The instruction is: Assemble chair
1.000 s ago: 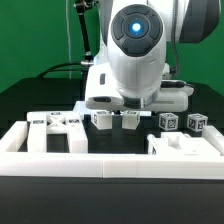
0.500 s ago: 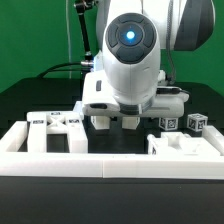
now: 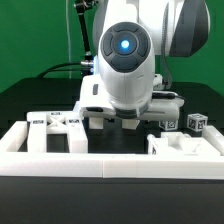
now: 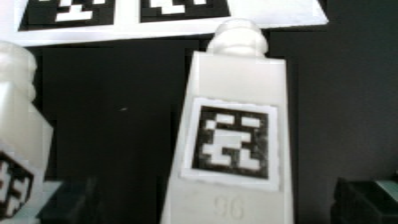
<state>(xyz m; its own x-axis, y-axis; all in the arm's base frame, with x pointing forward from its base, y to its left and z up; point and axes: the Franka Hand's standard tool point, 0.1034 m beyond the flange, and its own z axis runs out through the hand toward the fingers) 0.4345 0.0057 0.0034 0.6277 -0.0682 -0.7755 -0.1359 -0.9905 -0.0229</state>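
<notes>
Our large white gripper point(image 3: 112, 122) has sunk low just behind the long white border rail point(image 3: 110, 160), fingers spread wide and empty, now straddling the tapered matte-white plastic chair leg point(image 4: 231, 140) lying flat on the black table point(image 4: 125, 110); we judge closing comes next

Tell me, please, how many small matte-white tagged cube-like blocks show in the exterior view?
2, at the exterior view's right of the large white gripper: the nearer block and the farther block. Others may be hidden behind it.

exterior view faces the arm point(image 3: 125, 75); wrist view close above chair piece point(image 4: 231, 140).
</notes>
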